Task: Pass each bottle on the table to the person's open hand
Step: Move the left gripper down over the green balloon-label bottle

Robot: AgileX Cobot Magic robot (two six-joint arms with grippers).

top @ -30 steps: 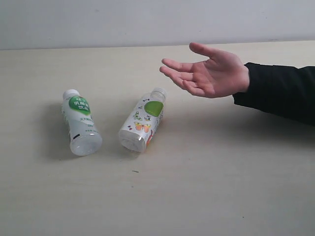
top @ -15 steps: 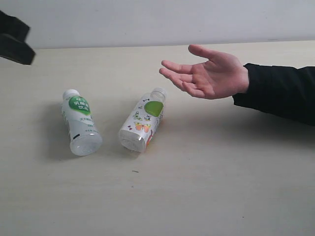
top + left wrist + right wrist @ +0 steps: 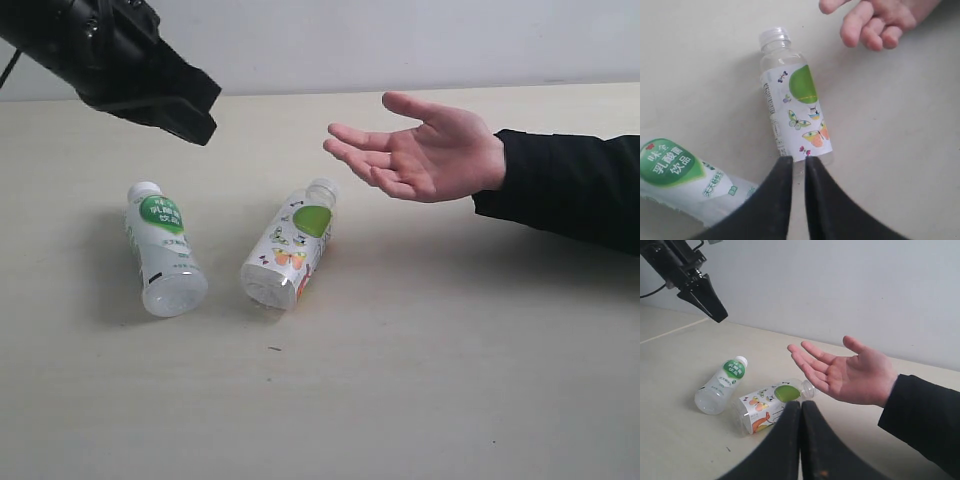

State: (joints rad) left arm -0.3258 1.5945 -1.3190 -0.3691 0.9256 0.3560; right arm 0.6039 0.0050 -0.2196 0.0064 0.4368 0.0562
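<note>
Right gripper (image 3: 801, 404) pinched closed, empty. On table (image 3: 420, 400), lying apart: green-label bottle (image 3: 162, 250) and butterfly-label bottle (image 3: 290, 250), caps pointing away. Beyond, person's hand (image 3: 425, 150) open, palm up, empty. Farthest, left gripper (image 3: 797, 161) raised over table's far left, jaws a crack apart, empty.

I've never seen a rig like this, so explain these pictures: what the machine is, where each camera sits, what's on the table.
This is a two-armed robot. One picture views the table from outside; the other two come from a camera on each wrist. Two white-capped bottles lie on their sides: a butterfly-label bottle and a green-label bottle. A person's open hand waits, palm up. The black left fingers hover barely parted, the right fingers are shut; both hold nothing.
</note>
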